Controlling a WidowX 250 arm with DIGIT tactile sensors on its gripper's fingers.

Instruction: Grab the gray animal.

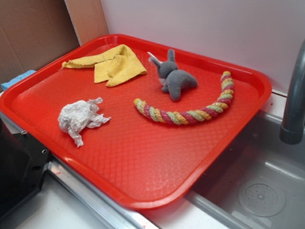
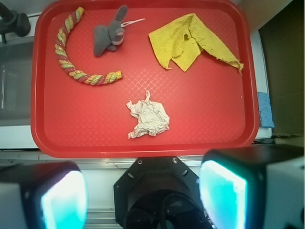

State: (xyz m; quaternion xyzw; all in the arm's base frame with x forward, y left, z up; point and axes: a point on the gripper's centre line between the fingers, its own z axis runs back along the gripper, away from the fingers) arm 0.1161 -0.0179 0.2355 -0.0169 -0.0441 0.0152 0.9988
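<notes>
Gripper [image 2: 143,191]: spread wide, holding nothing.
Small dark-gray plush animal [image 2: 108,34]: far ahead, slightly left, on red plastic tray [image 2: 205,124].

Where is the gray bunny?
The bunny lies at the far side of the red tray in the exterior view, between the yellow cloth and the rope.

Glossy red plastic tray [image 1: 143,167] with pebbled texture; soft matt plush gray animal [image 1: 174,76]; rough yellow cloth [image 1: 114,64]; crumpled white paper [image 1: 78,118]; braided rope [image 1: 190,114].
</notes>
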